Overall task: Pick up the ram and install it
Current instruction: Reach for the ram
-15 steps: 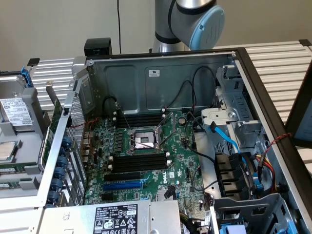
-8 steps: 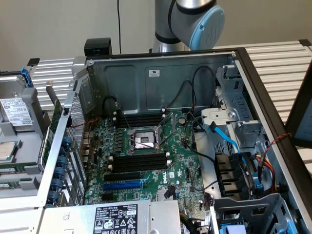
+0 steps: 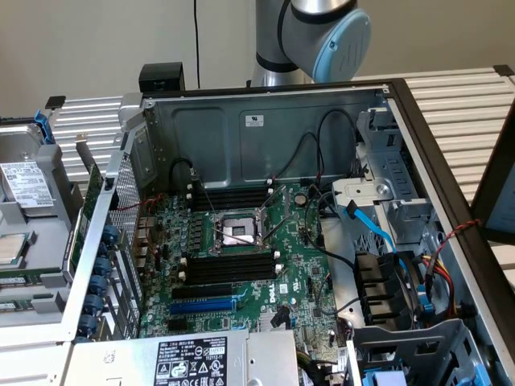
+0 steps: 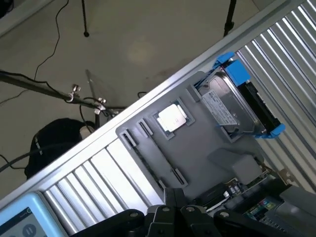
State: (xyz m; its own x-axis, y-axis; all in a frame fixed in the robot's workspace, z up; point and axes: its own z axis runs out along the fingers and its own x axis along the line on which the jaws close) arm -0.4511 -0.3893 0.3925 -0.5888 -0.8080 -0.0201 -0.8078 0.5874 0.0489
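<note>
My gripper (image 4: 173,217) shows as black fingers held together, shut, with nothing seen between them. It hangs above a grey tray (image 4: 197,153) that lies beside the computer case. A long thin strip (image 4: 148,160) stands on edge between the tray's clips. In the exterior view a thin green edge (image 3: 32,280) sits in the same tray (image 3: 48,233) at the exterior view's left; it looks like the ram. The motherboard (image 3: 241,265) lies open in the case, with black slots (image 3: 229,269) beside the processor socket (image 3: 236,232).
The tray also carries a hard drive in a blue bracket (image 4: 237,101) and a processor chip (image 4: 172,118). Case walls (image 3: 265,133), cables and a drive cage (image 3: 394,217) ring the motherboard. A blue slot (image 3: 201,305) and the power supply (image 3: 193,362) lie near the front. The arm's joint (image 3: 322,32) stands behind the case.
</note>
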